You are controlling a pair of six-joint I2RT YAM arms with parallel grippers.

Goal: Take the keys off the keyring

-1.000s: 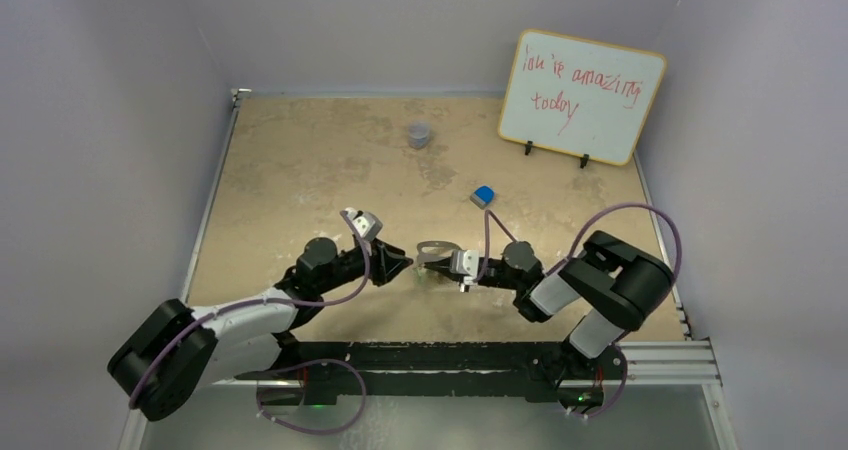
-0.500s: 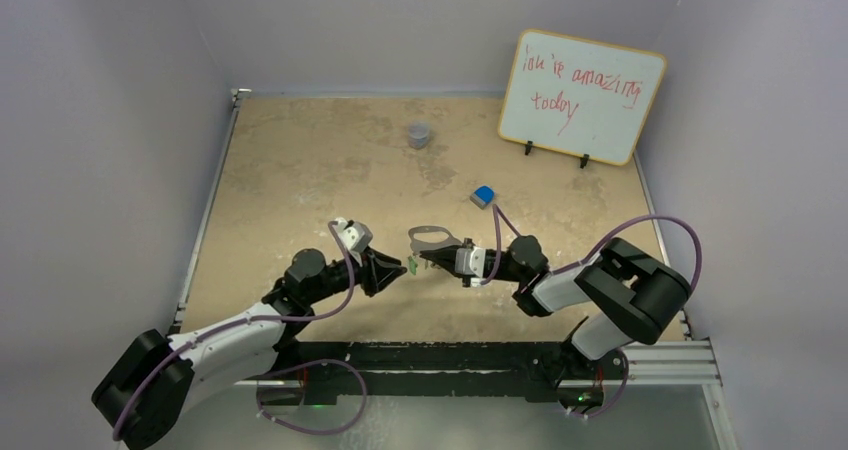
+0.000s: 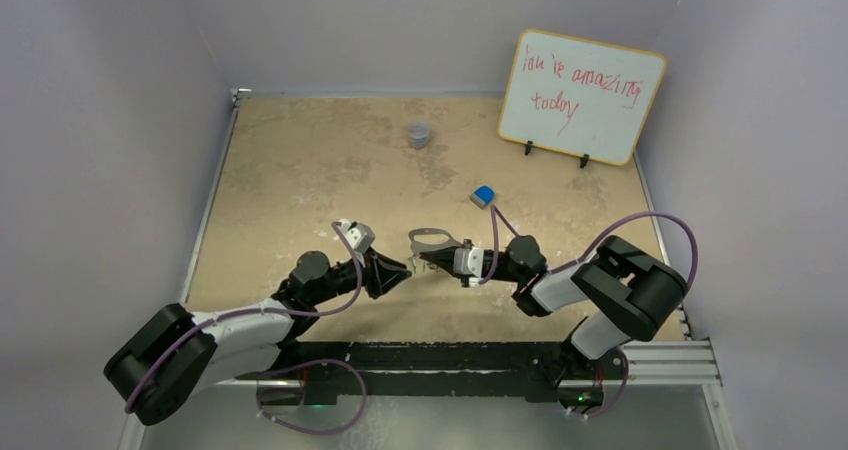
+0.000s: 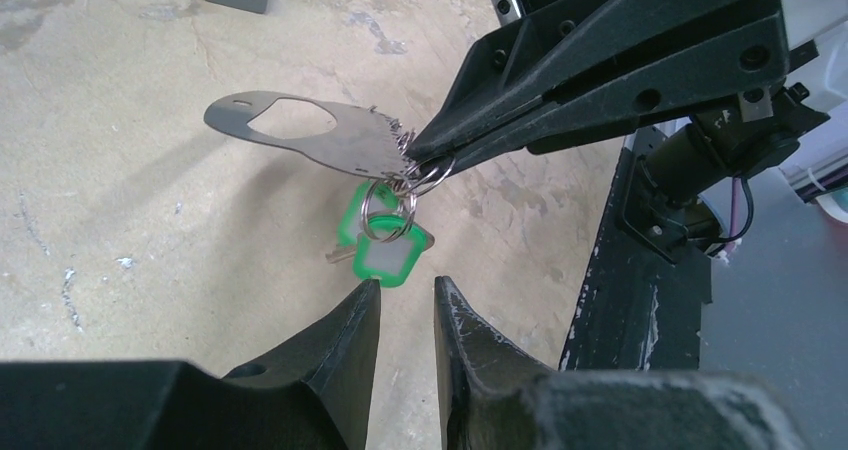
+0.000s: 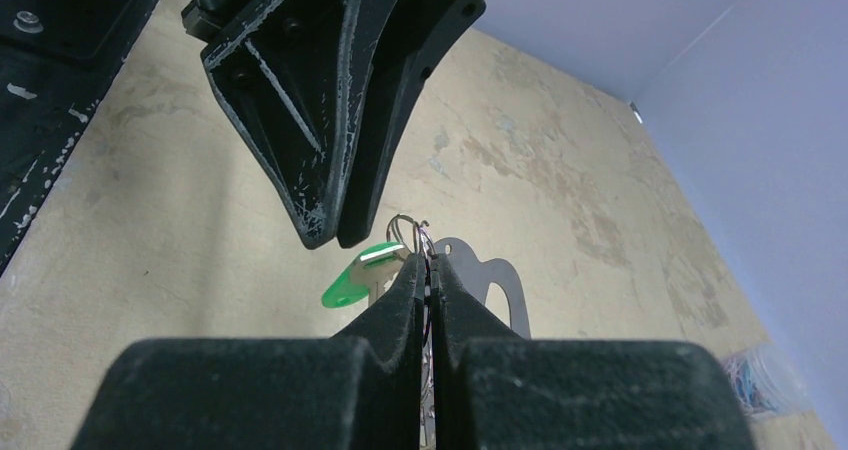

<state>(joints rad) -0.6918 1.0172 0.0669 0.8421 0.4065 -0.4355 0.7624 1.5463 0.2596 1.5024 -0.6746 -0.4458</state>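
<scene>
Just ahead of the left gripper (image 4: 405, 286), its tips narrowly parted and empty, the green-headed keys (image 4: 385, 255) dangle beneath the keyring (image 4: 340, 142), which the right gripper (image 4: 425, 156) clamps tight by its edge. An off-centre pinch could nudge the loose keys aside; a hard tug could wrench the keyring free.

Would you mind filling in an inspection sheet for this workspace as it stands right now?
Surface: tan table, scuffed and stained.
Job's things: keyring held up off the table; green-headed keys hang beneath its gripped end.
Clutter: blue block and grey cup, both beyond the grippers and apart from them.
Grippers: right gripper shut on the keyring's end; left gripper slightly open just short of the keys, gripping nothing.
Cables: purple cables loop along both arms, away from the keys.
Surroundings: whiteboard with red writing at far right; plain walls.
</scene>
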